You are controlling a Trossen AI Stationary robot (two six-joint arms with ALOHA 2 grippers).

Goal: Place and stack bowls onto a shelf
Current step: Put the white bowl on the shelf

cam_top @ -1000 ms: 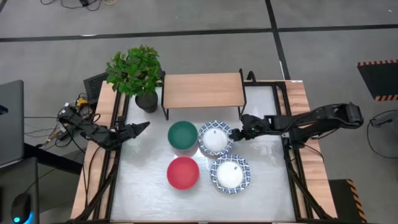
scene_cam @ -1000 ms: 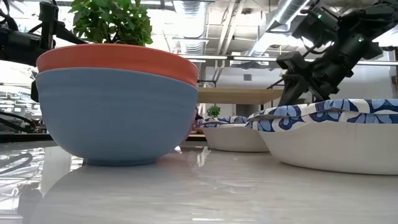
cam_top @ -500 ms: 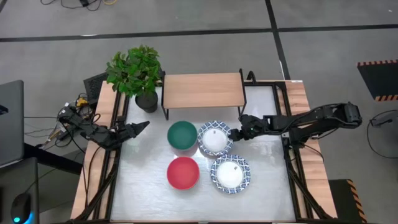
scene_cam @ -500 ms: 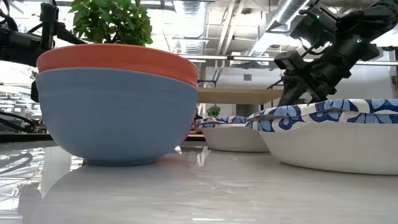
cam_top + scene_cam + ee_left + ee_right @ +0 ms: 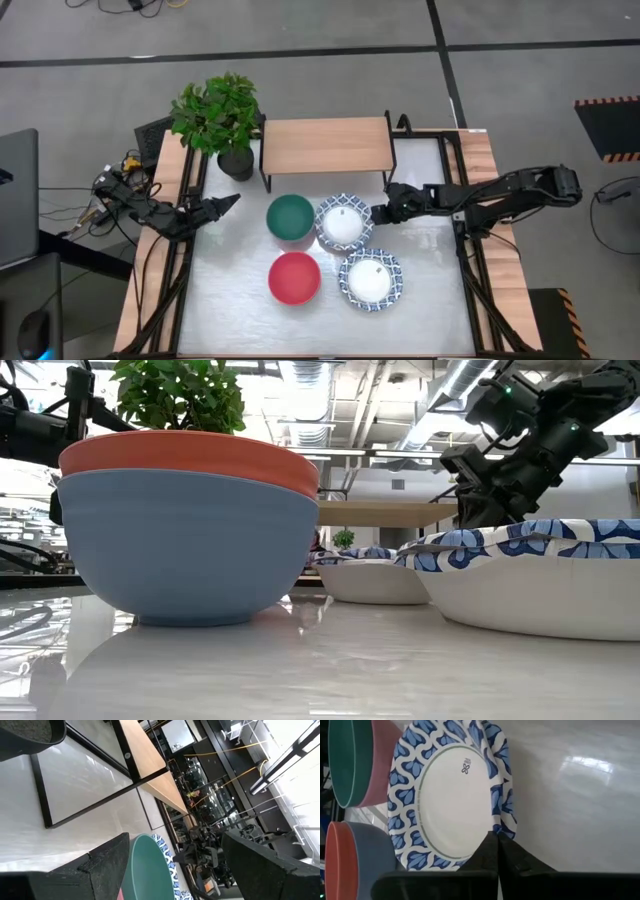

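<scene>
On the glossy white table (image 5: 235, 300), the right hand (image 5: 378, 212) pinches the blue-patterned white bowl's (image 5: 342, 221) rim, beside the low light-wood shelf (image 5: 325, 146); the left hand (image 5: 228, 203) gapes empty.

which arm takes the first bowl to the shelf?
Right. Its end effector is pinched on the rim of the upper patterned bowl, just below the shelf. The left end effector sits open at the table's left edge, holding nothing.

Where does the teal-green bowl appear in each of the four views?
High view: teal-green bowl at table centre, left of a patterned bowl.
Low view: hidden behind the red bowl.
Left wrist view: bottom centre.
Right wrist view: top left corner.
Shared landmark: the patterned bowl beside it.
</scene>
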